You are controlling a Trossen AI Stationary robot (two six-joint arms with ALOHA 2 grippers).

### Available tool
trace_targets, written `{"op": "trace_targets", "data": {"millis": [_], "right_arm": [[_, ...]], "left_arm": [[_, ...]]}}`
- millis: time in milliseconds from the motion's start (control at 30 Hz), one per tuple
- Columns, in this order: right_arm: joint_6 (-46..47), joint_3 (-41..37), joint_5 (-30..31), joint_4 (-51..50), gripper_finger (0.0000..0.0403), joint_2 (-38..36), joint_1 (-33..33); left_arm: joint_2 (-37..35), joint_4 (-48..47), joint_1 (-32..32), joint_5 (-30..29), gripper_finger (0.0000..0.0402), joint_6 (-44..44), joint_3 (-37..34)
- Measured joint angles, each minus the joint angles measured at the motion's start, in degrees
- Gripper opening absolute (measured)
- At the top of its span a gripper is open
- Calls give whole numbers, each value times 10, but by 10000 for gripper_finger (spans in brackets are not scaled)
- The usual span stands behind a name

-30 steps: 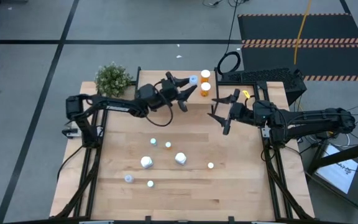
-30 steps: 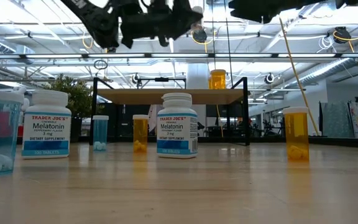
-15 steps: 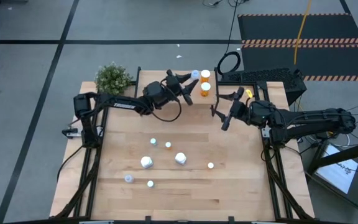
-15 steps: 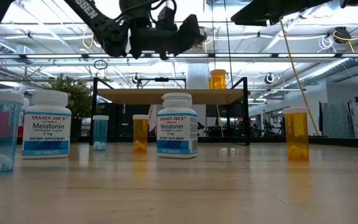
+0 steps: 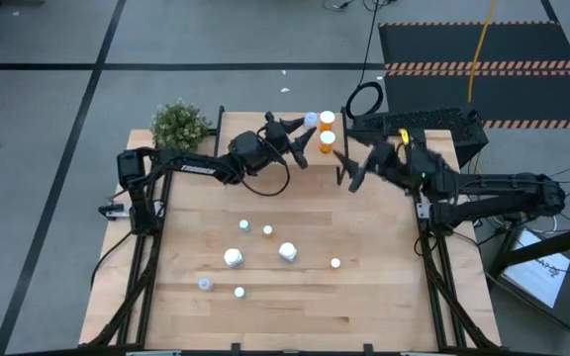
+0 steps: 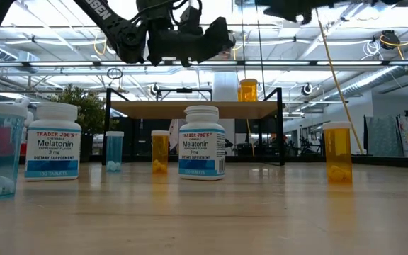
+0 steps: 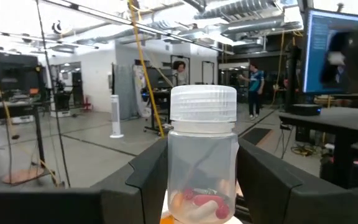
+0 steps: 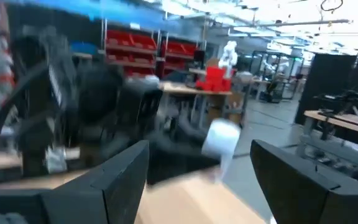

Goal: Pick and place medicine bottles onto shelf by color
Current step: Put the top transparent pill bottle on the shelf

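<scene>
- Counter (image 5: 295, 287): loose bottles are scattered on it.
- Shelf (image 5: 265, 124): two orange bottles (image 5: 327, 131) stand at its right end.
- Right pincer (image 5: 349, 166): released, empty, beside the shelf.
- Left pincer (image 7: 197, 180): clenched on a clear bottle (image 7: 202, 162), held over the shelf; judged light, rigid, slippery, best gripped mid-body.

Left gripper (image 5: 303, 129) apparently holds a white-capped bottle (image 5: 310, 120) beside two orange bottles (image 5: 327, 131).

A small leafy potted plant (image 5: 179, 127) is sitting at the far left corner of the wooden table (image 5: 295, 297). A black keyboard (image 5: 419, 121) is lying just beyond the far right corner, and a black mat with striped edges (image 5: 483, 44) is covering the floor behind it.
</scene>
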Motion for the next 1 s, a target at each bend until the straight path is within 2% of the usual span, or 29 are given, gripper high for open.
{"op": "trace_targets", "data": {"millis": [200,467,667,733,833,1000], "right_arm": [[39,139,-119,-107,274,107,-89],[40,327,-203,-267,274,227,-174],[38,394,-283,-337,274,278,-218],[38,402,-309,-338,274,290,-231],[35,408,-318,-334,274,304,-244],[38,408,-395,-324,273,321,-265]], "left_arm": [[0,25,-2,-13,175,5,0],[0,42,6,-88,175,62,0],[0,42,19,-87,175,86,0],[0,39,22,-87,175,92,0],[0,30,23,-87,175,101,0],[0,29,22,-84,175,116,0]]}}
